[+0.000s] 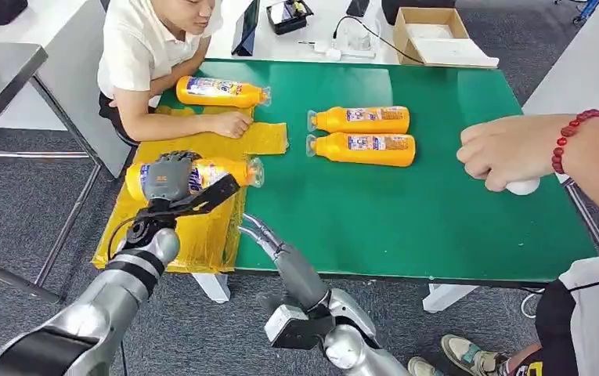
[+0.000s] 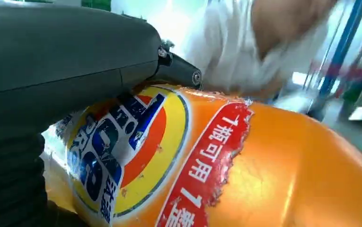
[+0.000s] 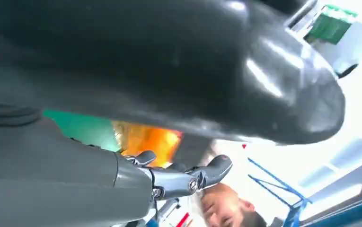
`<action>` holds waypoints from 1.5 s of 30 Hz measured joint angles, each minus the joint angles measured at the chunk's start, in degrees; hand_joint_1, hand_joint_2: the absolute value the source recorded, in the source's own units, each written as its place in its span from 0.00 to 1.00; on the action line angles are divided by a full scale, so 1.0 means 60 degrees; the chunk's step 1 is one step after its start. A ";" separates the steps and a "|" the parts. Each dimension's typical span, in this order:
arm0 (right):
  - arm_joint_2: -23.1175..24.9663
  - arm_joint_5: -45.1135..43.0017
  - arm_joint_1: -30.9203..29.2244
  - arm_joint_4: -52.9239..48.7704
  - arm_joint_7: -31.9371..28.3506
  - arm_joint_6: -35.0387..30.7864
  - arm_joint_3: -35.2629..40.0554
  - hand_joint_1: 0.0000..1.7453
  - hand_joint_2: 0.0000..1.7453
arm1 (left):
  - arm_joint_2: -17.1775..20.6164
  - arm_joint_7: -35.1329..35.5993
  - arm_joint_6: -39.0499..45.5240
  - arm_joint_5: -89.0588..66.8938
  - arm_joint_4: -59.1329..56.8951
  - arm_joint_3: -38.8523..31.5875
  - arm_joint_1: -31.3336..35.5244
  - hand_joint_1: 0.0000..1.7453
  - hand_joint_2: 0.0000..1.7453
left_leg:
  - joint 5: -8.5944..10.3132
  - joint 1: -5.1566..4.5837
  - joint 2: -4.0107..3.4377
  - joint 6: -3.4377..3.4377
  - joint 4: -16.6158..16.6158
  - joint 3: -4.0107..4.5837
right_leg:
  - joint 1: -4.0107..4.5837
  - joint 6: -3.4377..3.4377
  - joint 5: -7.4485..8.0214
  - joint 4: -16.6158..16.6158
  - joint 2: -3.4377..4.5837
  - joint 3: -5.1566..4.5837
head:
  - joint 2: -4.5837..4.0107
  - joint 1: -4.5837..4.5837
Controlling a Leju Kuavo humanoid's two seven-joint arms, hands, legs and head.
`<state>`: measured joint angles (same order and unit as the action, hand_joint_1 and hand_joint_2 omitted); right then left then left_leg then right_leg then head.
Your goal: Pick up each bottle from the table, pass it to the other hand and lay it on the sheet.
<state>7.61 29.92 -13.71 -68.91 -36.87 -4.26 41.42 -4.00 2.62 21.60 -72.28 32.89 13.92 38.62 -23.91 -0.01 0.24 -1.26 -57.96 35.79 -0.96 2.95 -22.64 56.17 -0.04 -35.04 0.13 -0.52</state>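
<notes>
The left hand (image 1: 169,178) grips a bottle (image 1: 202,174) in the air above the yellow sheet (image 1: 202,235), which drapes over the left edge of the table (image 1: 405,219). The right hand (image 1: 253,229) sits at the table's near edge just beside the sheet, fingers apart, holding nothing. Another bottle (image 1: 221,92) lies by a person's hand (image 1: 229,124) on the sheet's far end; two bottles (image 1: 362,135) lie mid-table.

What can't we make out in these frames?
- Left robot hand, head view: its back hides the fingers on the bottle.
- Left wrist view: bottle label cut off by the edge.
- Right wrist view: thumb blocks the table.
</notes>
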 measured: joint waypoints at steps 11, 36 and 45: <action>0.0033 -0.0138 -0.0001 0.0000 -0.0004 0.0106 0.0226 0.00 1.00 | -0.0138 0.0714 -0.1964 0.0134 -0.1754 0.0208 0.0551 1.00 1.00 | -0.0007 -0.0001 0.0009 0.0005 0.0000 0.0011 | -0.0002 0.0002 -0.0007 -0.0003 -0.0002 -0.0004 | 0.0000 0.0004; 0.0343 -0.0805 -0.0034 0.0933 -0.0499 -0.0586 0.0430 0.00 0.00 | -0.0958 -0.3522 -0.5432 0.5231 -0.1940 -0.2208 0.0475 0.00 0.00 | -0.0004 -0.0001 0.0029 0.0004 0.0000 -0.0009 | -0.0001 0.0000 -0.0008 -0.0001 -0.0009 0.0018 | 0.0000 0.0004; 0.0197 -0.0503 0.0375 0.0874 -0.0499 -0.1071 0.0430 0.00 0.00 | -0.1304 -0.4476 -0.3479 0.9291 0.0751 -0.2418 -0.0971 0.00 1.00 | -0.0013 -0.0002 0.0015 0.0005 0.0000 -0.0002 | -0.0002 0.0000 -0.0011 -0.0004 -0.0005 0.0007 | 0.0000 0.0004</action>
<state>8.79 26.91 -11.46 -63.67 -39.87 -10.69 44.00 -11.83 -24.24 0.72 -16.53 37.39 -0.59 32.79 -23.99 -0.02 0.33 -1.23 -57.95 35.78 -0.97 2.96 -22.71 56.14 -0.07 -35.00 0.13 -0.50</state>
